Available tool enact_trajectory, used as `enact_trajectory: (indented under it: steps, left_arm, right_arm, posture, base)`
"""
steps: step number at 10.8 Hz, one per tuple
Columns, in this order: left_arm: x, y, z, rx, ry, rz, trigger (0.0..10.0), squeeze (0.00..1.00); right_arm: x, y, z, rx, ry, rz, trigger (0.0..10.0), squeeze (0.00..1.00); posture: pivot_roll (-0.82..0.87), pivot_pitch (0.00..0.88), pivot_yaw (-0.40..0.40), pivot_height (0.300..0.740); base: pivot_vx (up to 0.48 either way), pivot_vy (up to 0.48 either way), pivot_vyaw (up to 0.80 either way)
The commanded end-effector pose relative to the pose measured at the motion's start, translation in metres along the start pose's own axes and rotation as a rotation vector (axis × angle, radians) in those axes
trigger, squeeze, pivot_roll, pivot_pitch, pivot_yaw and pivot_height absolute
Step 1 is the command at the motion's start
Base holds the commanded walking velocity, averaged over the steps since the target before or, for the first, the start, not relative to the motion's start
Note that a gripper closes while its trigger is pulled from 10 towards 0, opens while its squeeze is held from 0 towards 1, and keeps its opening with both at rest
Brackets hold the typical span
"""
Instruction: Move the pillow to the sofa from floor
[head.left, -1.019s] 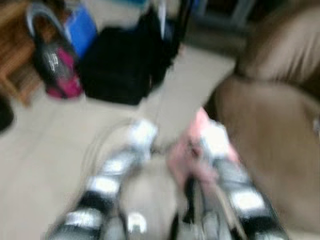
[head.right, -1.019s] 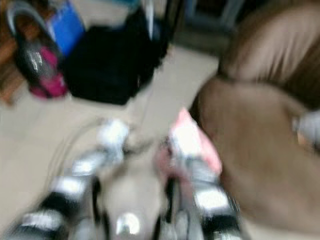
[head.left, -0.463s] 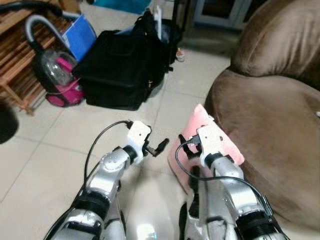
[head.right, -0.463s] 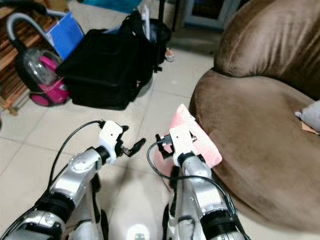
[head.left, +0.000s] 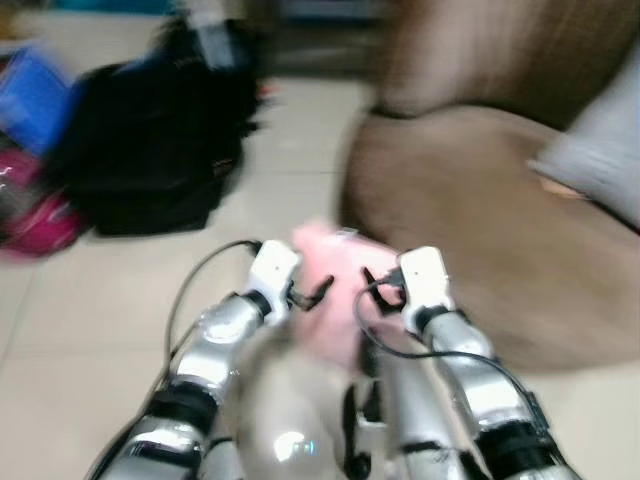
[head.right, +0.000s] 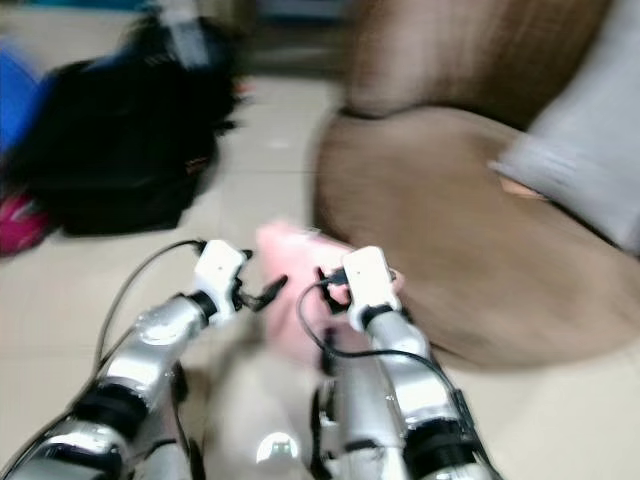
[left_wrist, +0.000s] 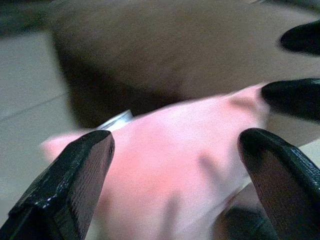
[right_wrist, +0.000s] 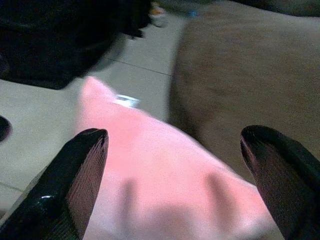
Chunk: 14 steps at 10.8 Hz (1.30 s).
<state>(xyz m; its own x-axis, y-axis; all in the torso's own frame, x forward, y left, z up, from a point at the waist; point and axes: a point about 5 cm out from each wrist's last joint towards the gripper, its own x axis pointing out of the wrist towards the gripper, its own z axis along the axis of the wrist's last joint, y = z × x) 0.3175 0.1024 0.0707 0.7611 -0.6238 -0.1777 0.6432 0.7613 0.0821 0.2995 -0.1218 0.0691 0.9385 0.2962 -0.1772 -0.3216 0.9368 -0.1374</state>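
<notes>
Pillow: the pink pillow (head.left: 335, 285) is lying on the tiled floor (head.left: 100, 300), leaning against the front edge of the brown sofa (head.left: 480, 210); its near part is sitting between the two hands.
Left hand: the left hand (head.left: 308, 296) is reaching forward on the pillow's left side, its fingers (left_wrist: 65, 185) spreading wide with pink fabric showing between them; I cannot tell whether they are touching it.
Right hand: the right hand (head.right: 330, 283) is hovering over the pillow's right side near the sofa edge, its fingers (right_wrist: 80, 175) standing wide apart and gripping nothing.
Sofa: the seat is curving round just beyond the pillow, and a grey cushion (head.right: 585, 170) is resting on it towards the right.
Floor clutter: a black bag (head.left: 150, 150) is sitting on the tiles to the left, well apart from the pillow, with a pink and blue blur at the far left edge.
Picture quality: both eye views are smearing with motion, so fine detail is being lost.
</notes>
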Motion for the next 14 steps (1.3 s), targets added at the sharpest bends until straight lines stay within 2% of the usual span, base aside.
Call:
enact_trajectory:
  steps: [1,2,7,9,10,12,13,14]
  left_arm:
    - [-0.004,0.001,-0.006,-0.001,0.025,-0.005,10.0,0.0]
    - [-0.004,0.001,-0.006,-0.005,0.023,-0.011,10.0,0.0]
    - [-0.005,0.003,-0.008,-0.018,0.04,-0.009,10.0,0.0]
    - [-0.008,0.018,-0.005,-0.053,0.037,0.049,10.0,0.0]
    - [-0.012,0.032,-0.002,-0.058,0.042,0.08,10.0,0.0]
    - [-0.025,0.07,0.008,-0.042,0.055,0.167,10.0,0.0]
    - [-0.037,0.101,0.022,-0.021,0.064,0.232,10.0,0.0]
    - [-0.042,0.115,0.029,-0.001,0.081,0.259,10.0,0.0]
  right_arm:
    - [-0.001,0.003,-0.003,0.021,0.011,-0.002,10.0,0.0]
    - [0.0,0.003,-0.001,0.001,0.002,-0.004,10.0,0.0]
    - [0.001,0.005,-0.001,-0.015,0.004,0.007,10.0,0.0]
    - [0.003,-0.002,0.005,-0.03,-0.003,0.002,10.0,0.0]
    - [0.003,-0.008,0.006,-0.034,-0.005,-0.013,10.0,0.0]
    - [0.002,-0.01,0.006,-0.035,-0.007,-0.019,10.0,0.0]
    - [0.0,-0.008,0.006,-0.033,-0.009,-0.02,10.0,0.0]
    - [0.0,-0.007,0.005,-0.03,-0.009,-0.023,10.0,0.0]
  posture:
    - [0.07,0.201,-0.063,0.506]
    - [0.07,0.198,-0.064,0.506]
    - [0.08,0.19,-0.066,0.506]
    - [0.08,0.195,-0.066,0.506]
    - [0.07,0.2,-0.068,0.506]
    - [0.07,0.207,-0.065,0.506]
    - [0.07,0.225,-0.042,0.506]
    - [0.07,0.236,-0.031,0.506]
  base:
    - [0.0,0.0,-0.69]
    - [0.0,0.0,-0.63]
    - [0.0,0.0,0.0]
    - [0.0,0.0,0.0]
    - [0.0,0.0,0.0]
    - [0.0,0.0,0.0]
    - [0.0,0.0,0.0]
    - [0.0,0.0,0.0]
